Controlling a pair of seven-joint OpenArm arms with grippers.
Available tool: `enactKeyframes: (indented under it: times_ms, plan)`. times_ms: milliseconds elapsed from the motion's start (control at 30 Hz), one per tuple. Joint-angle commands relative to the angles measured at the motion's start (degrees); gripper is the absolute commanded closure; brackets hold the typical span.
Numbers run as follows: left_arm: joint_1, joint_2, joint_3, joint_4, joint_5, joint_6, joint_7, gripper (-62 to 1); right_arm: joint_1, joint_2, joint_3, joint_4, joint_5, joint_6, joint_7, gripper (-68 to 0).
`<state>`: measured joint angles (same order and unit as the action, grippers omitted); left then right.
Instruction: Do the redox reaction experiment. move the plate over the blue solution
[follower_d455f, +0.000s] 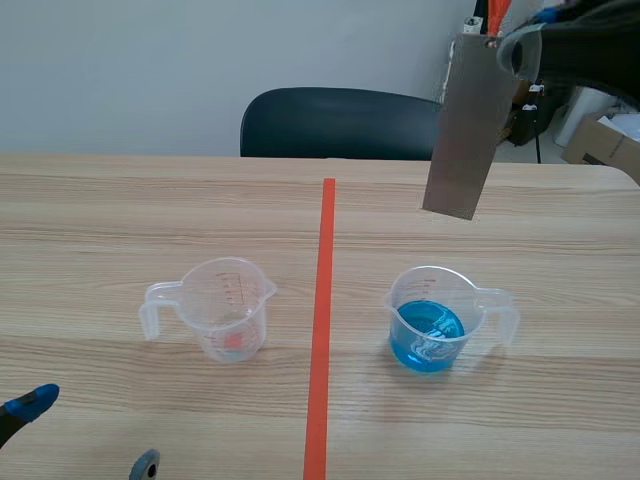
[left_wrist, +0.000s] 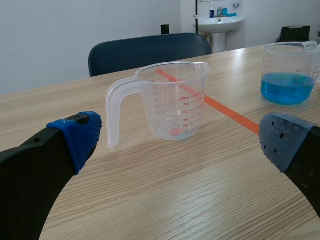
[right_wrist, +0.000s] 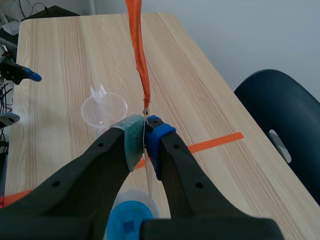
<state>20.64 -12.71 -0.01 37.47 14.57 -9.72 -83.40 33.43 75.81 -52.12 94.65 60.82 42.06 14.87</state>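
Observation:
A grey metal plate (follower_d455f: 465, 130) hangs upright from my right gripper (follower_d455f: 493, 45), raised above the table and a little behind the clear cup of blue solution (follower_d455f: 432, 322). The right wrist view shows my right gripper (right_wrist: 145, 131) shut on the plate's thin edge (right_wrist: 148, 175), with the blue cup (right_wrist: 131, 220) below it. An orange strip (right_wrist: 140, 55) rises from the plate's top. My left gripper (follower_d455f: 88, 432) rests low at the near left, open. In its own view the left gripper (left_wrist: 180, 140) faces an empty clear cup (left_wrist: 172, 100), not touching it.
The empty measuring cup (follower_d455f: 225, 308) stands left of the orange tape line, handle pointing left. A dark chair (follower_d455f: 340, 122) stands behind the far table edge. Cardboard boxes (follower_d455f: 605, 145) sit off the table's far right corner.

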Motion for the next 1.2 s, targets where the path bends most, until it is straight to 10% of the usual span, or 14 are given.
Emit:
enactKeyframes:
  times_ms: [0, 333, 500, 733, 900, 1167]
  plan:
    - [0.31, -0.68, -0.04, 0.2, -0.28, -0.11, -1.29, -62.3, -0.24, 1.55, 0.74, 0.85, -0.07, 0.66, 2.45, -0.6]
    - [4.79, -5.53, -0.04, 2.38, -1.07, -0.11, -5.63, -62.3, -5.09, 6.16, 0.74, 0.87, -6.36, 0.66, 14.6, -0.6]
    - [10.21, -11.56, -0.04, 6.43, -8.94, -0.13, -5.63, -62.3, -5.16, 4.94, 0.74, 1.01, -6.86, 0.66, 17.68, -0.6]
    - [18.84, -22.88, -0.04, 15.56, -24.68, -2.16, -5.63, -62.3, -3.15, -7.13, 0.76, 1.31, -9.25, 0.66, 9.57, -0.6]
    - [24.68, -30.69, -0.04, 22.86, -32.54, -2.12, -5.63, -38.3, -1.01, -16.83, 0.79, 1.31, -9.22, 0.66, 1.09, -0.6]
    - [27.91, -39.82, -0.07, 28.89, -34.99, -2.1, -5.63, -29.3, 3.56, -27.26, 0.81, 1.38, -4.46, 0.66, -9.01, -0.6]
